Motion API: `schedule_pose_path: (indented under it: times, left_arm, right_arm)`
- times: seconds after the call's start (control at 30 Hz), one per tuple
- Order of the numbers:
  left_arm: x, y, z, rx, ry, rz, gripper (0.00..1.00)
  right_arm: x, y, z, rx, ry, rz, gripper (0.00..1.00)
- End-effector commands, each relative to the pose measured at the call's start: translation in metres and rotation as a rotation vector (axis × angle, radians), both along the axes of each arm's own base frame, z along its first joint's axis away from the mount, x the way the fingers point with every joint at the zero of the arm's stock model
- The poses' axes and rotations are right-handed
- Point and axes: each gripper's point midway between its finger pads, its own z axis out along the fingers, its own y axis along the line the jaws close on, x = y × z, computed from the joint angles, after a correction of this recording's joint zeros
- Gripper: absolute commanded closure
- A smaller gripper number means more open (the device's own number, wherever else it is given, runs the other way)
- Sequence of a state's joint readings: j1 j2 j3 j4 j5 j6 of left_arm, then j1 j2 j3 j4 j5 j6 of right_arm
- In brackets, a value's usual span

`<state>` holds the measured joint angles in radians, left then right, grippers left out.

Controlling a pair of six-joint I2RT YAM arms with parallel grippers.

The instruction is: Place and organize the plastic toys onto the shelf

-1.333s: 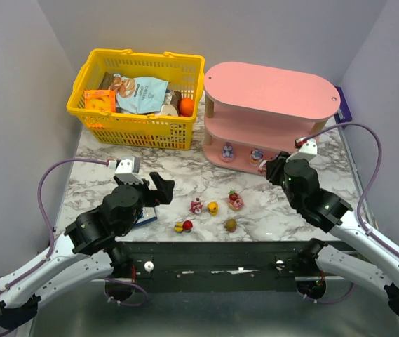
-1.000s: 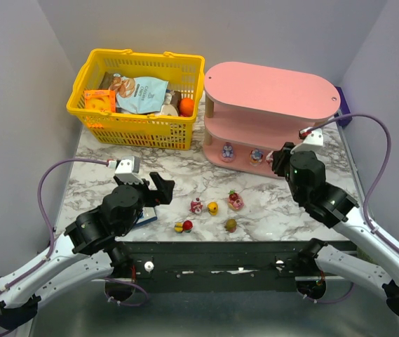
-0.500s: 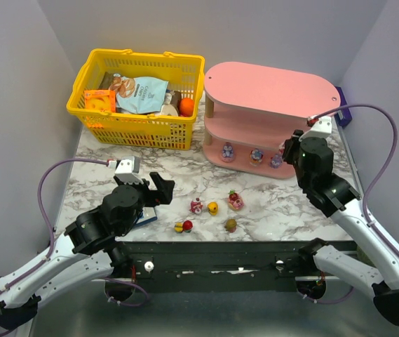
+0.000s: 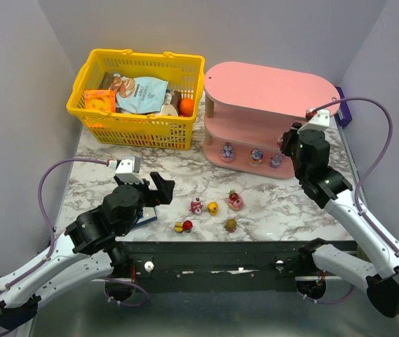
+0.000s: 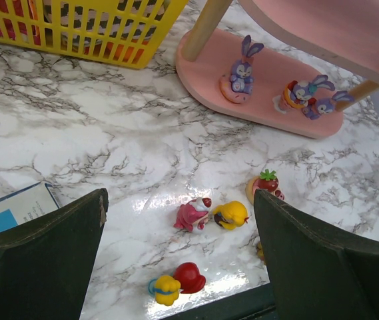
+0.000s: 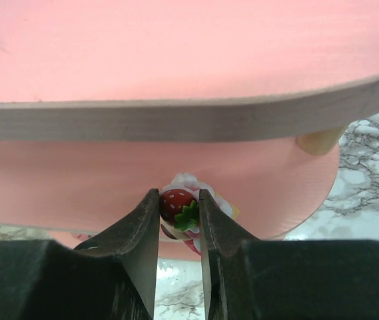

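One strawberry-topped toy [image 6: 188,215] pinched between the right gripper [image 6: 179,195] fingers: red berry, green leaf, white-pink body behind. Sits at the right end of the shelf [image 4: 269,88], level with the middle tier. Can't tell whether touching that deck.

Three purple bunnies on the shelf's bottom tier: left bunny [image 5: 240,75] alone, middle bunny [image 5: 294,93] and right bunny [image 5: 322,105] a small gap apart, toward the shelf's right end.

Five more loose on the marble table [image 4: 101,175] in front of the shelf: pink toy [image 5: 191,215] close beside yellow toy [image 5: 232,215], strawberry-capped toy [image 5: 264,183] nearest the shelf, red-and-yellow toy [image 5: 176,283] farthest from it, brownish toy [image 4: 231,225] half hidden in the left wrist view.

Left gripper [image 4: 157,191] spread wide, nothing in it, in front of the shelf and off to its left, above a blue box [image 5: 9,213].

Clearance: top tier's edge just above the right fingertips, wooden post [image 6: 319,140] right of the held toy, bare middle deck left of it. Yellow basket [image 4: 137,98] just beside the shelf's left end. Open marble strip between shelf front and the loose toys.
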<state>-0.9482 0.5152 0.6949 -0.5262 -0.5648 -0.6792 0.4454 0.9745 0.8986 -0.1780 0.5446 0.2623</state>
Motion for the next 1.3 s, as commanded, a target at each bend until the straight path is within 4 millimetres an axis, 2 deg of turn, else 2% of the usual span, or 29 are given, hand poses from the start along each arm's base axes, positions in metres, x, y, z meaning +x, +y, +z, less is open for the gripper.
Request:
schedule_pose_path:
  times: [0.0, 0.17, 0.23, 0.37, 0.5, 0.7, 0.8, 0.97, 1.07, 1.17, 1.2, 1.27]
  left_arm:
    - [0.002, 0.006, -0.003, 0.015, 0.001, 0.031, 0.01]
    - [0.002, 0.007, -0.002, 0.015, 0.001, 0.032, 0.01]
    - [0.002, 0.007, -0.002, 0.015, 0.001, 0.032, 0.01]
    - [0.002, 0.006, -0.004, 0.017, 0.006, 0.032, 0.01]
    - [0.002, 0.006, -0.004, 0.018, 0.007, 0.03, 0.01]
    - [0.002, 0.006, -0.003, 0.013, 0.004, 0.03, 0.01]
    - [0.002, 0.006, -0.003, 0.012, 0.003, 0.029, 0.01]
    - [0.001, 0.005, -0.003, 0.01, 0.005, 0.027, 0.01]
    - [0.001, 0.007, -0.003, 0.008, 0.005, 0.028, 0.01]
    - [0.0, 0.007, -0.002, 0.0, 0.001, 0.026, 0.01]
    - [0.0, 0.007, -0.002, -0.001, 0.002, 0.026, 0.01]
    - [0.0, 0.007, -0.001, -0.006, 0.001, 0.029, 0.01]
  right_arm:
    - [0.009, 0.001, 0.006, 0.041, -0.034, -0.004, 0.99]
    - [0.011, -0.004, 0.0, 0.045, -0.019, -0.033, 0.99]
    - [0.011, -0.005, -0.002, 0.042, -0.018, -0.039, 0.89]
    - [0.013, -0.006, -0.003, 0.027, -0.015, -0.047, 0.81]
    - [0.013, -0.007, -0.002, 0.022, -0.018, -0.05, 0.68]
    - [0.009, -0.012, 0.007, 0.017, -0.046, -0.063, 0.47]
    - [0.008, -0.015, 0.012, 0.015, -0.057, -0.071, 0.43]
    - [0.0, -0.013, 0.017, 0.045, -0.079, -0.047, 0.43]
    - [-0.009, -0.009, 0.016, 0.072, -0.076, -0.012, 0.49]
    - [-0.017, -0.006, 0.006, 0.102, -0.053, 0.014, 0.64]
    - [-0.019, -0.002, 0.003, 0.113, -0.043, 0.032, 0.76]
    - [-0.019, 0.0, -0.009, 0.116, -0.017, 0.039, 0.85]
